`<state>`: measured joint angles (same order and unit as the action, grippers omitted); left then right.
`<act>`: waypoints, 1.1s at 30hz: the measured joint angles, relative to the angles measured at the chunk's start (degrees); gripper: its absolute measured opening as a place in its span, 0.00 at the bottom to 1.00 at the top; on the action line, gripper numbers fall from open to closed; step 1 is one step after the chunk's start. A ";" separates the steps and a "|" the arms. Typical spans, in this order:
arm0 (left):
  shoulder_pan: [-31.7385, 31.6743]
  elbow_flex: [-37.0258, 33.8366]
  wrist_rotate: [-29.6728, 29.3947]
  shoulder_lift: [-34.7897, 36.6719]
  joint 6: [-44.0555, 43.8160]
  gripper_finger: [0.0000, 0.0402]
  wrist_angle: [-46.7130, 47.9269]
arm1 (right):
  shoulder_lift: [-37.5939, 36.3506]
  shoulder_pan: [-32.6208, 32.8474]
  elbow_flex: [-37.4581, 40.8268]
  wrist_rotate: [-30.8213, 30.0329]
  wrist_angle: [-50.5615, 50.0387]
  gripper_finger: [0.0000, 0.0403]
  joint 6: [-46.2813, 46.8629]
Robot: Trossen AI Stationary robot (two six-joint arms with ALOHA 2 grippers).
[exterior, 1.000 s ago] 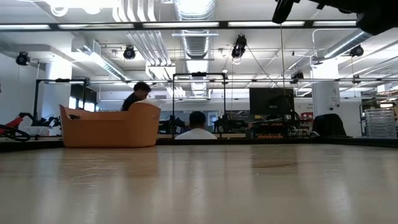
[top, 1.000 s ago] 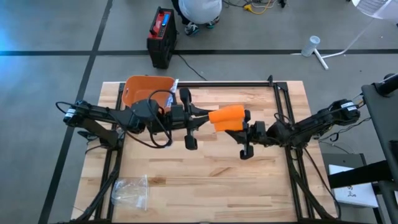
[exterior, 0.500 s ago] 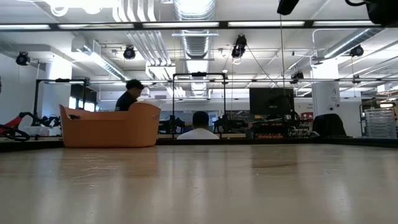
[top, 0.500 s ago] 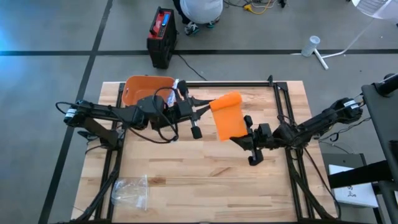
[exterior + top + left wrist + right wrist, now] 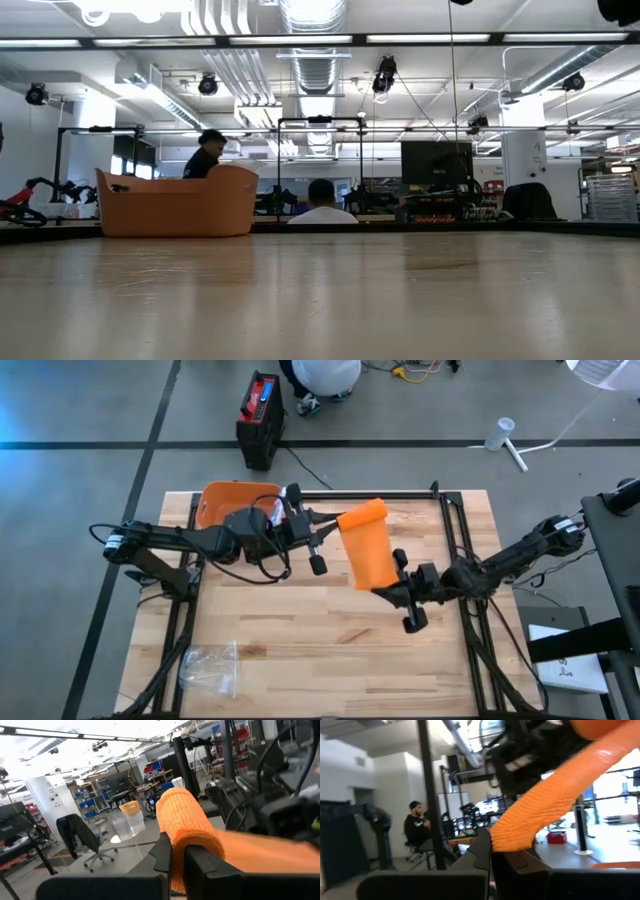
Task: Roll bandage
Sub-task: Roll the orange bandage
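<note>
Two grippers hold one orange bandage (image 5: 366, 545) above the counter (image 5: 300, 640).
The left gripper (image 5: 318, 532) pinches the rolled end at 11 o'clock; the right gripper (image 5: 385, 588) clamps the loose tail at 5 o'clock, strip stretched between them. An orange tub (image 5: 232, 502) sits at 10 o'clock.

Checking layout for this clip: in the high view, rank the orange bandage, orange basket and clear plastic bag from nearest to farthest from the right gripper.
From the right gripper:
1. Orange bandage, clamped in it.
2. Orange basket, far left corner.
3. Clear plastic bag, near left corner.

text: none legible | labels: none legible | signs: none legible
</note>
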<state>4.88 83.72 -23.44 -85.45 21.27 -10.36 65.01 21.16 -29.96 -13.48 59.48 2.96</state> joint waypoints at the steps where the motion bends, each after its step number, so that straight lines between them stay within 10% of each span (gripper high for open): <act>1: -0.05 -0.05 0.00 0.00 0.76 0.03 0.42 | 0.13 0.31 -0.67 0.64 -0.79 0.00 -0.17; 33: -0.91 -14.12 1.57 0.20 0.60 0.02 -7.71 | -1.26 6.93 -22.40 -6.98 -21.82 0.00 -25.71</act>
<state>3.97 69.60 -21.87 -85.25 21.87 -18.07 63.75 28.10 -52.36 -20.46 37.66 -22.74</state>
